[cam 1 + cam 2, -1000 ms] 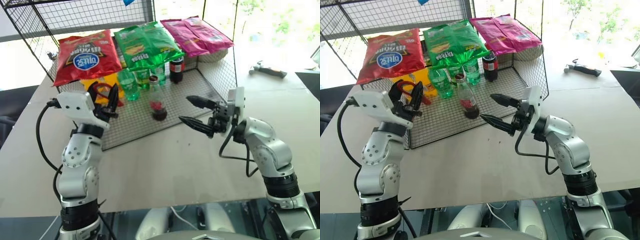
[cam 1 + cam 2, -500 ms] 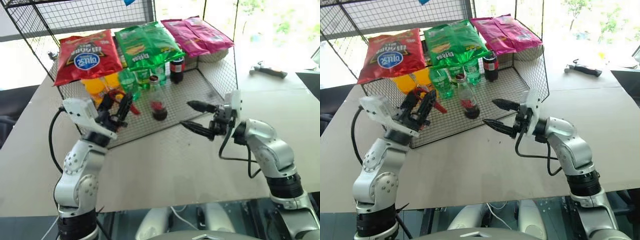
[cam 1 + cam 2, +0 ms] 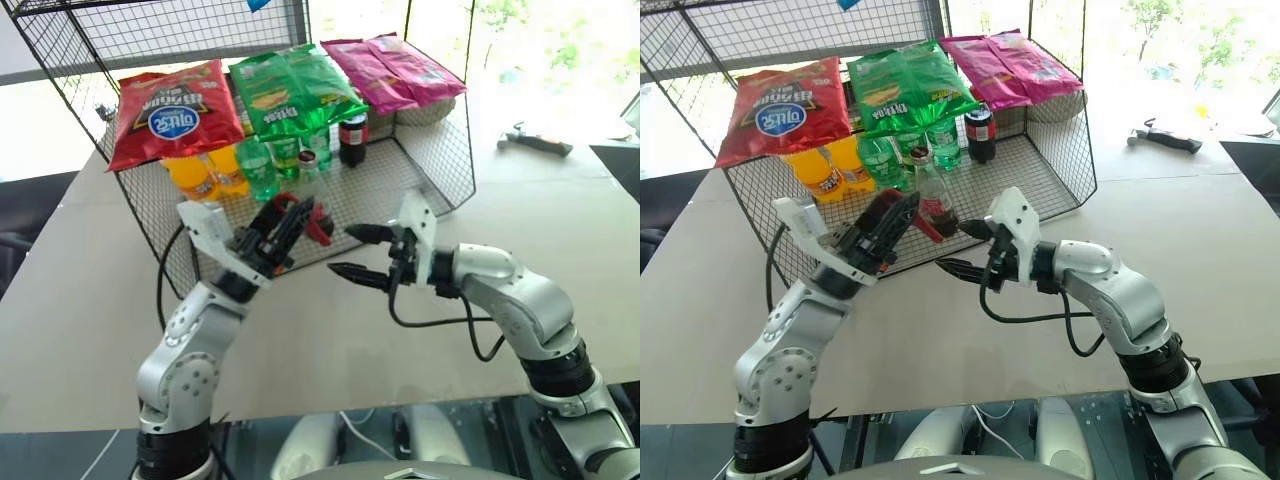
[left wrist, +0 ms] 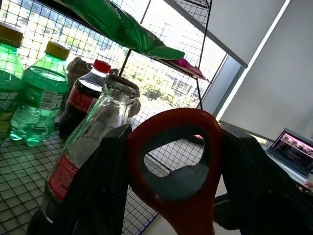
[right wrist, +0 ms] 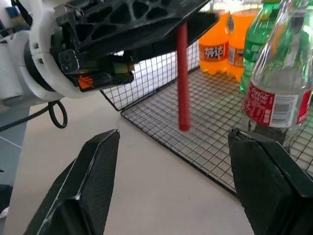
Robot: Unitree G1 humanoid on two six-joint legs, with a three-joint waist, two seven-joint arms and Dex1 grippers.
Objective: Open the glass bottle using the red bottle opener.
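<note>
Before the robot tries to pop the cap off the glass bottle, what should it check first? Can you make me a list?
1. Red bottle opener clamped in the left gripper: ok.
2. Cap on the glass bottle, ready to pry: ok.
3. Opener ring over the cap: not ok, it sits beside the bottle's neck.
4. Right gripper holding the bottle steady: not ok, it is open and not touching it.
5. Bottle standing upright on the wire rack: ok.
6. Green bottles far enough from the opener: cannot tell.
</note>
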